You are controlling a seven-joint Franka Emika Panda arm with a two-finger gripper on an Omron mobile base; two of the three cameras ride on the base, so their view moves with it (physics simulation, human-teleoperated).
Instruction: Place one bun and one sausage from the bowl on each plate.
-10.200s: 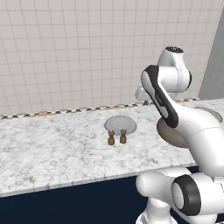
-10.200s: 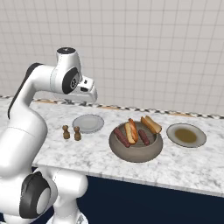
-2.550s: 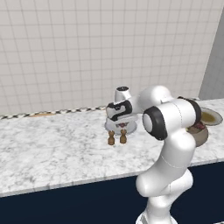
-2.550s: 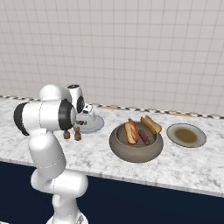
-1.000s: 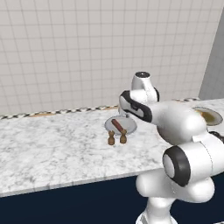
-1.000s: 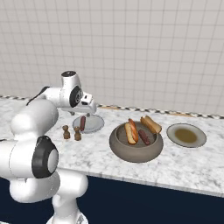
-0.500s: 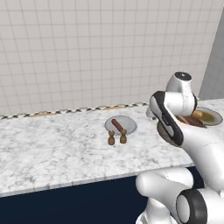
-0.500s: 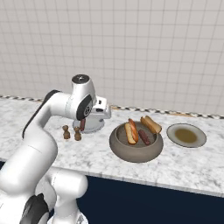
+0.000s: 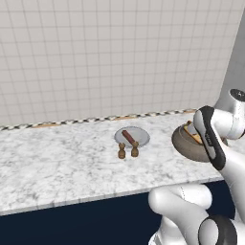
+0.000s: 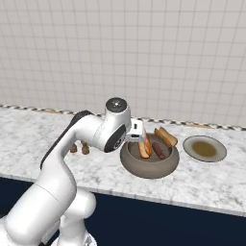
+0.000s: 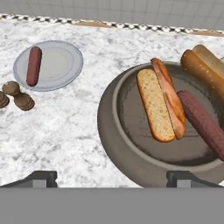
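Two dark fingertips (image 11: 41, 176) of the pincer (image 11: 111, 177) rise far apart at the bottom of the hand view, spread wide with nothing between them. They hang above the near rim of the bowl (image 11: 109, 144), which lies on the marble tabletop (image 11: 65, 135).

Looking down from the hand, the bowl holds a split bun (image 11: 159, 103) lying open, a dark sausage (image 11: 202, 123) beside it to the right, and a second bun (image 11: 205, 70) leaning on the far rim. To the bowl's left, the grey plate (image 11: 63, 65) carries one sausage (image 11: 33, 65), and the two brown shakers (image 11: 17, 98) stand just beside that plate.

From the right base view the arm's hand is poised over the bowl's (image 10: 144, 169) left edge, and the tan plate (image 10: 193, 144) with its darker centre lies bare on the bowl's other side; the shakers (image 10: 79, 148) peek out behind the arm. In the left base view the arm's forearm covers part of the bowl (image 9: 184, 146), while the grey plate (image 9: 141, 138), its sausage (image 9: 128, 136) and the shakers (image 9: 128, 150) show plainly, with the shakers just in front of the plate.

A checkered strip (image 9: 72, 122) runs along the back of the tabletop below a pale tiled wall (image 9: 105, 57); the cabinet front (image 9: 72, 222) is dark blue.
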